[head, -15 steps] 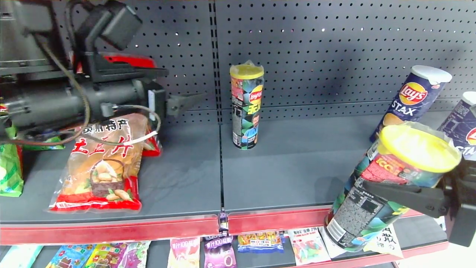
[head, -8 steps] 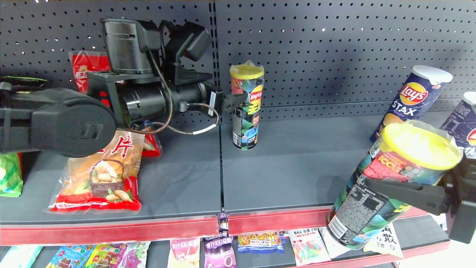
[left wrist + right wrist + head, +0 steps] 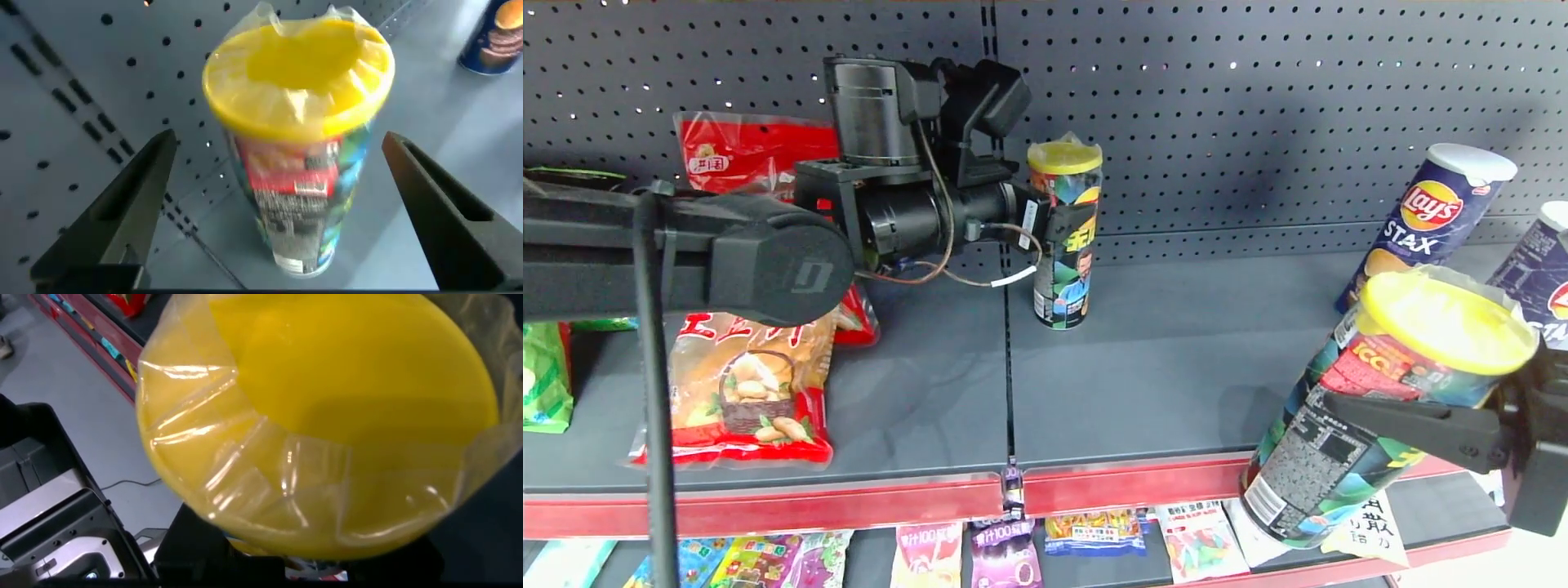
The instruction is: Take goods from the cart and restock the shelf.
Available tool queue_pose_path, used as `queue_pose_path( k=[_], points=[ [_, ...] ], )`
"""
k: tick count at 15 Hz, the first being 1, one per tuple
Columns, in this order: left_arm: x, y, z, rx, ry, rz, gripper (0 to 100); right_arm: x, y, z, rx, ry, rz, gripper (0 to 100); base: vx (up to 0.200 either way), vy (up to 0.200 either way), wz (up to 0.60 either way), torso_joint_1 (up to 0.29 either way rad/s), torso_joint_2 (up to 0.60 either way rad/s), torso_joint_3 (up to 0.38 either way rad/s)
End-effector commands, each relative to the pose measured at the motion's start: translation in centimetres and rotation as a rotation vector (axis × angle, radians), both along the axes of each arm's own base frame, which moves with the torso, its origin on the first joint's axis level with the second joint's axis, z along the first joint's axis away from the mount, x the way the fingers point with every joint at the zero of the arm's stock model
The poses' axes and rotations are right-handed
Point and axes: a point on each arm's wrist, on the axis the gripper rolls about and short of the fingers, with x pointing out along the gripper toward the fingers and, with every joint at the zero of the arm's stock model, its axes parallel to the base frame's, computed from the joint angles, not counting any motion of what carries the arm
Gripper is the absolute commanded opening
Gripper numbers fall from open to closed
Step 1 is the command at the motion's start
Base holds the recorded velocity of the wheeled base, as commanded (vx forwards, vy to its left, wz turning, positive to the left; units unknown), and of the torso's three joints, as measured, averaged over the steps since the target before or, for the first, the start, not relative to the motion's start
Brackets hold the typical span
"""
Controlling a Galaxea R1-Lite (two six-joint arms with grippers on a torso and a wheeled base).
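- Bare shelf (image 3: 1176,359) floor spreads at 3 to 6 o'clock of the standing can (image 3: 1066,282).
- Snack bag (image 3: 743,367) blocks 8 o'clock; leaning blue can (image 3: 1429,220) blocks far 3 o'clock.

I see potato-slice bag (image 3: 743,384) lying flat front left, red bag (image 3: 739,151) upright against pegboard (image 3: 1258,98) behind it, green packet (image 3: 543,376) far left; blue canister (image 3: 1429,220) leans at right, second blue canister (image 3: 1535,269) beside it; candy packets (image 3: 1005,555) in row lower down
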Motion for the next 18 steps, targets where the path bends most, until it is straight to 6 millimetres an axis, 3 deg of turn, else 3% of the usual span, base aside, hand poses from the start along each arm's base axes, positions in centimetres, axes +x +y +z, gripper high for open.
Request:
queue_pose_path(
  k=[1, 10, 11, 18],
  points=[
    [0.7, -0.7, -0.3, -0.002, -0.002, -0.001, 100, 0.0, 0.0, 0.0, 0.001, -0.002, 0.000, 0, 0.000, 0.000, 0.00, 0.000, 0.00, 0.000],
    [1.2, -1.3, -1.3, 0.015, 0.012, 0.013, 100, -0.1, -0.4, 0.1, 0.004, -0.008, -0.018, 0, 0.000, 0.000, 0.00, 0.000, 0.00, 0.000],
    [1.3, -1.3, -1.3, 0.016, 0.011, 0.022, 0, 0.0, -0.3, 0.1, 0.004, -0.007, -0.018, 0, 0.000, 0.000, 0.00, 0.000, 0.00, 0.000],
    [-0.4, -0.1, -0.5, 0.008, 0.018, 0.020, 0, -0.1, -0.3, 0.2, 0.007, -0.009, -0.011, 0, 0.000, 0.000, 0.00, 0.000, 0.00, 0.000]
  ],
)
